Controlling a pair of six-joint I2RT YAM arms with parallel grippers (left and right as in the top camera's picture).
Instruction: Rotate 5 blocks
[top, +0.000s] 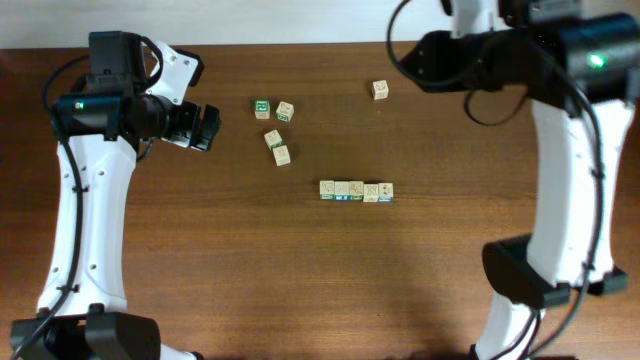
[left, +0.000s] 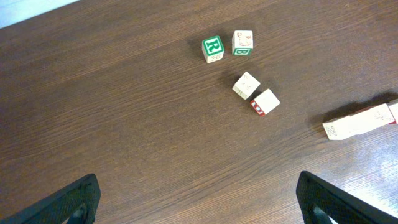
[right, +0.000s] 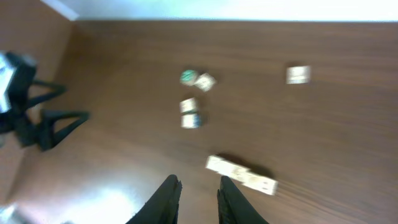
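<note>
Right wrist view: right end effector (right: 193, 199) narrowly parted, empty, hanging above the table (right: 323, 130); five blocks (right: 241, 173) in a touching row just ahead, mid-table; left end effector (left: 198, 180) wide open, empty, well apart. Best approach: take an end block, fingers square to its faces; don't nudge neighbours.

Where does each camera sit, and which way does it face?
Overhead: above the table, straight down; left arm, right arm and block row show.
Left wrist: on the left arm, tilted down at the green R cube; wide-open jaws at bottom corners.
Right wrist: raised, blurred, facing down the table; jaws narrowly apart at bottom.
Shared: both wrists see row and R cube.
</note>
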